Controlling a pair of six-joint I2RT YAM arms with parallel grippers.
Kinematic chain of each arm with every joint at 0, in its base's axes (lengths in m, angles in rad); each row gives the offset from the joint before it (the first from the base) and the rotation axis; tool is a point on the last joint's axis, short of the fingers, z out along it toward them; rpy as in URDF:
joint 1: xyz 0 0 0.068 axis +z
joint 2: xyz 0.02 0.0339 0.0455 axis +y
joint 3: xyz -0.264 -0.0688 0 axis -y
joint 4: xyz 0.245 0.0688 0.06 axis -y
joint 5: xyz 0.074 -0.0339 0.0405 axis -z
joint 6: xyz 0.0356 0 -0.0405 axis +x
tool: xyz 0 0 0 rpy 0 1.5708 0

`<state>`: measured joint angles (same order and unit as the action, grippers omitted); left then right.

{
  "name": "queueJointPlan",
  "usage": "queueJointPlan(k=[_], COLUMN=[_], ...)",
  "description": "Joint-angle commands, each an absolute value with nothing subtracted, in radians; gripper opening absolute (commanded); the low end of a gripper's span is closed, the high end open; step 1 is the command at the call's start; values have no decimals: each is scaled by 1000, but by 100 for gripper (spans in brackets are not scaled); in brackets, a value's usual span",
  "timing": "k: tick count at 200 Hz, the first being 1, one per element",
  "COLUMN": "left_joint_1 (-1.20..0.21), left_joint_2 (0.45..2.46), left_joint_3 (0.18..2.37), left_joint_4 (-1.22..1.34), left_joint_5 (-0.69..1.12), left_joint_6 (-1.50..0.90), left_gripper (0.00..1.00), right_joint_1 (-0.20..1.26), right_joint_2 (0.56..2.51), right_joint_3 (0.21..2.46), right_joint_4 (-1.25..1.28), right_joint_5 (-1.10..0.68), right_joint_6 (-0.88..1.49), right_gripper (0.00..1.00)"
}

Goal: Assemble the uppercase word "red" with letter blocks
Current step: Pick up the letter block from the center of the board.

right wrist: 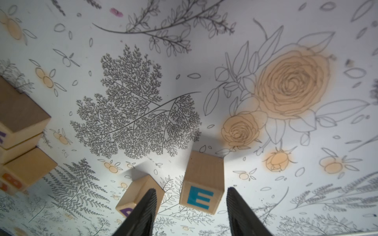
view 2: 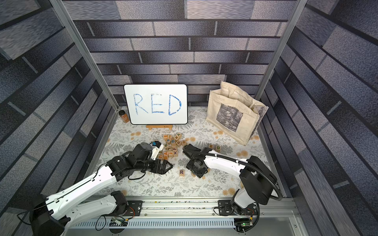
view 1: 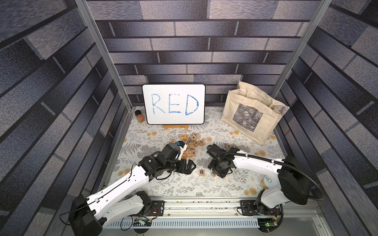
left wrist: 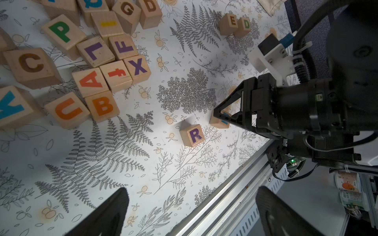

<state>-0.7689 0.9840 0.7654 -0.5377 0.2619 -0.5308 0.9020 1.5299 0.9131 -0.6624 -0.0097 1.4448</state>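
While the left hand (left wrist: 191, 189) hangs spread and empty, the right hand (right wrist: 191, 189) stands spread around the E block (right wrist: 201, 183), just beside the R block (left wrist: 193, 135) near the front edge of the table (view 1: 184, 188)

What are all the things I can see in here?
Whiteboard: one, white with blue RED, at the back.
Jar: one, brown, beside the whiteboard.
Bag: one, cream, back corner.
Block heap: many, wooden with coloured letters, middle of the table.
E and D blocks: two, orange E, green D, side by side, apart.
R block: one, purple letter, near the front.
E block: one, teal letter, next to the R block.
Table: one, flowery white cover.
Left gripper: one, black, open, empty.
Right gripper: one, black, open around the E block.
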Motion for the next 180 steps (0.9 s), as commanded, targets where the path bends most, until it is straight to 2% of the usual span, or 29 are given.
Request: queueJointPlan(k=[1, 66, 113, 180], left_joint_1=[-759, -743, -738, -756], left_joint_2=[989, 996, 996, 973], left_joint_3=[775, 778, 776, 740], left_joint_4=[-532, -535, -528, -494], left_joint_5=[272, 276, 276, 248], left_joint_6=[-510, -508, -512, -561], left_gripper=[100, 100, 100, 100], right_joint_1=[892, 871, 861, 859], right_joint_2=[1555, 1578, 1594, 1615], right_joint_3=[891, 871, 914, 959], right_joint_4=[-687, -673, -734, -750], right_joint_5=[-24, -37, -11, -46], right_joint_6=[1569, 1545, 1427, 1206], right_gripper=[55, 46, 29, 25])
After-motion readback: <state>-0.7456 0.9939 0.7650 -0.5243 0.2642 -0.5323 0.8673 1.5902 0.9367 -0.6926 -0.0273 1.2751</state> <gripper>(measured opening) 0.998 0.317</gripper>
